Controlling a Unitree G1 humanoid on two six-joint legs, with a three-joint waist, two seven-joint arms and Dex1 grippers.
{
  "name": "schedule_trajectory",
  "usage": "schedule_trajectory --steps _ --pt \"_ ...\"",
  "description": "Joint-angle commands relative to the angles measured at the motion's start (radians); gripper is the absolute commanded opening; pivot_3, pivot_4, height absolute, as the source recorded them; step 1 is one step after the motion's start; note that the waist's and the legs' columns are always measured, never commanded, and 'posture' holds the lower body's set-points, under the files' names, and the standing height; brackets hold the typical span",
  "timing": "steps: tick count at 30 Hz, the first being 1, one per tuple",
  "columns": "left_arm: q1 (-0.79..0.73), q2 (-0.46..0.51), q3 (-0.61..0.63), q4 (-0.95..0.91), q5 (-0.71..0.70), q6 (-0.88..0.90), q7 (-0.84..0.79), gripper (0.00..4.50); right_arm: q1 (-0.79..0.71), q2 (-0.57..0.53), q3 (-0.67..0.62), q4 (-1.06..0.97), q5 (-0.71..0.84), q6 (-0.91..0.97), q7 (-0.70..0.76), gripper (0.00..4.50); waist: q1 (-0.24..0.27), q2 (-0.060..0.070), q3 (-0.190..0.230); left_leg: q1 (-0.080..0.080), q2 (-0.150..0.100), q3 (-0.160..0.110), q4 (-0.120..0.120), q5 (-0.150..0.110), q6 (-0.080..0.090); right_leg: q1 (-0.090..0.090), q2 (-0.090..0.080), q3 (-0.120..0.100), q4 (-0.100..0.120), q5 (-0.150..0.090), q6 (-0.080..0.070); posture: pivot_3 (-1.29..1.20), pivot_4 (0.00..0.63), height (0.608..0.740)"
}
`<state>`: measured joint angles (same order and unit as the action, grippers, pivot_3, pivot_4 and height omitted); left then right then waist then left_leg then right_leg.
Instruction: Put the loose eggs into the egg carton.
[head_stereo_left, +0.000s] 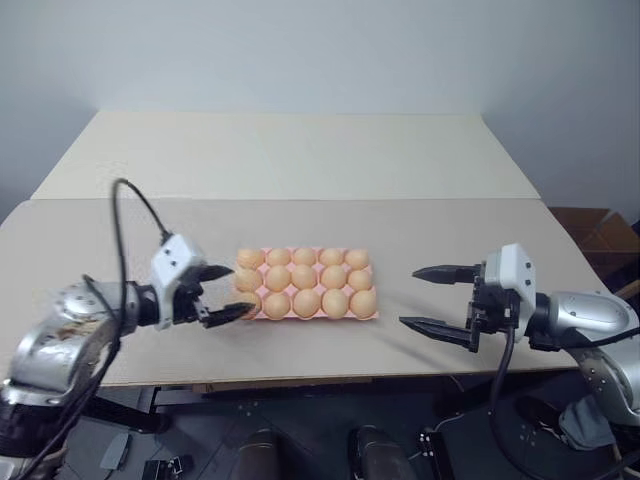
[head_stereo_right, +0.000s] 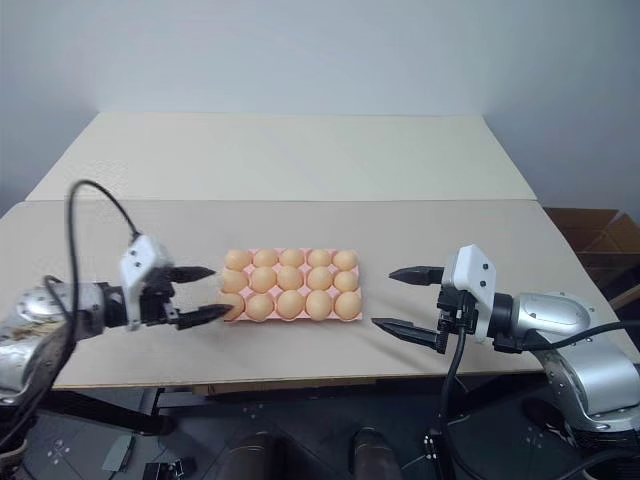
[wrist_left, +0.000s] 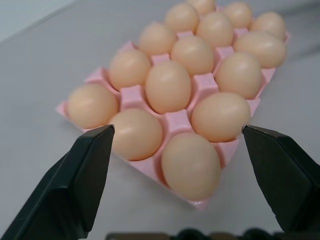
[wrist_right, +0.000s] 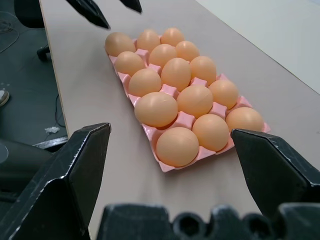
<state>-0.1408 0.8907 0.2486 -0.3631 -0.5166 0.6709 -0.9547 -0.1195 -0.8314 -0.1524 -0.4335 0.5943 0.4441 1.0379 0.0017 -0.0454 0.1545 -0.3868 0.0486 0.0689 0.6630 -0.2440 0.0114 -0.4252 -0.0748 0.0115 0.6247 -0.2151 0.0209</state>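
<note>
Left gripper (head_stereo_left: 222, 292) is standing with fingers apart, empty, just beside the egg carton (head_stereo_left: 372, 314) | right gripper (head_stereo_left: 436, 297) is waiting spread, empty, well apart | eggs (head_stereo_left: 306, 301) are sitting in every visible cup, so the task is looking finished.

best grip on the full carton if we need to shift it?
Probably both short ends of the carton, one gripper from each side. It lies flat and wide with eggs in every visible cup, so only the thin pink rim is free; a one-sided pinch would likely tilt it.
</note>
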Motion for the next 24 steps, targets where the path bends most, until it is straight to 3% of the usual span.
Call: schedule_trajectory --steps 1,11,24 --pt "0.084 0.034 0.197 -0.061 -0.057 -0.033 -0.051 4.47 0.005 -0.012 -0.036 -0.032 0.023 -0.010 0.012 4.50 -0.002 0.000 0.000 0.000 0.000 0.000 0.000 0.000 0.000 0.000 0.000 0.000 0.000 0.000 0.000 0.00 0.150 0.740" --pt "0.473 -0.039 0.601 -0.098 -0.132 -0.116 -0.205 4.47 -0.014 -0.044 -0.065 0.041 0.019 -0.035 0.086 4.50 -0.003 0.000 0.000 0.002 0.001 0.002 0.000 0.000 0.000 0.000 -0.001 0.000 0.000 -0.007 -0.004 0.00 0.150 0.740" --pt "0.520 -0.069 0.667 -0.203 -0.292 -0.037 -0.101 4.47 -0.054 -0.044 -0.035 0.079 0.006 -0.038 0.121 4.50 0.003 0.000 0.000 0.002 0.001 0.002 0.000 0.000 0.000 0.001 0.000 0.000 0.001 -0.008 -0.004 0.00 0.150 0.740"
